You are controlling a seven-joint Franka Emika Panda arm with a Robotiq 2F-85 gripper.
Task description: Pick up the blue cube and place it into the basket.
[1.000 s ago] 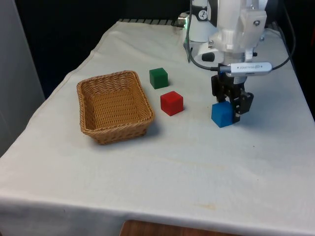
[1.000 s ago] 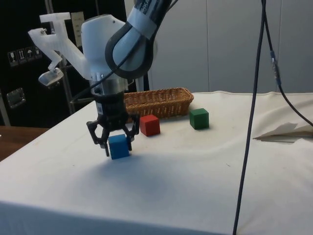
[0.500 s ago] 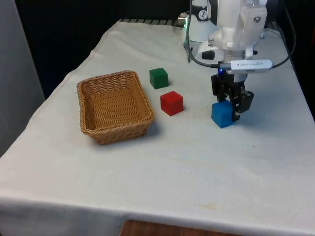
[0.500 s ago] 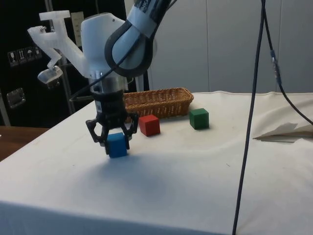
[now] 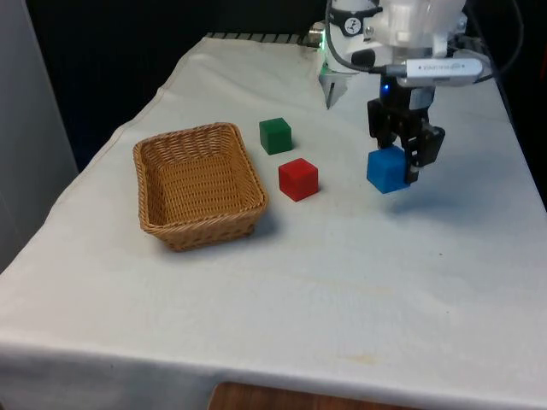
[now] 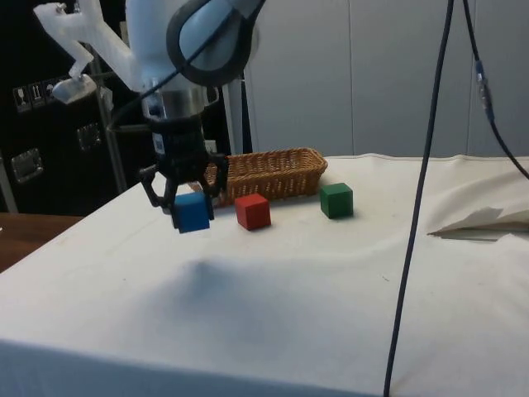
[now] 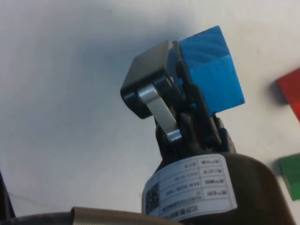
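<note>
My gripper (image 5: 399,165) is shut on the blue cube (image 5: 386,170) and holds it a little above the cloth, on the front view's right. From the side, the blue cube (image 6: 192,212) hangs clear of the table between the fingers of the gripper (image 6: 188,207), with its shadow below. At the wrist, the blue cube (image 7: 211,70) is pinched against one grey finger (image 7: 150,77). The wicker basket (image 5: 198,184) stands on the front view's left, well apart from the cube; from the side the basket (image 6: 269,170) lies behind the gripper.
A red cube (image 5: 297,178) sits between the basket and my gripper, and a green cube (image 5: 275,135) lies just behind it. In the side view a black cable (image 6: 421,198) hangs down across the table.
The gripper has risen with the blue cube in it, lifting the cube off the cloth. The basket, red cube and green cube have not moved.
</note>
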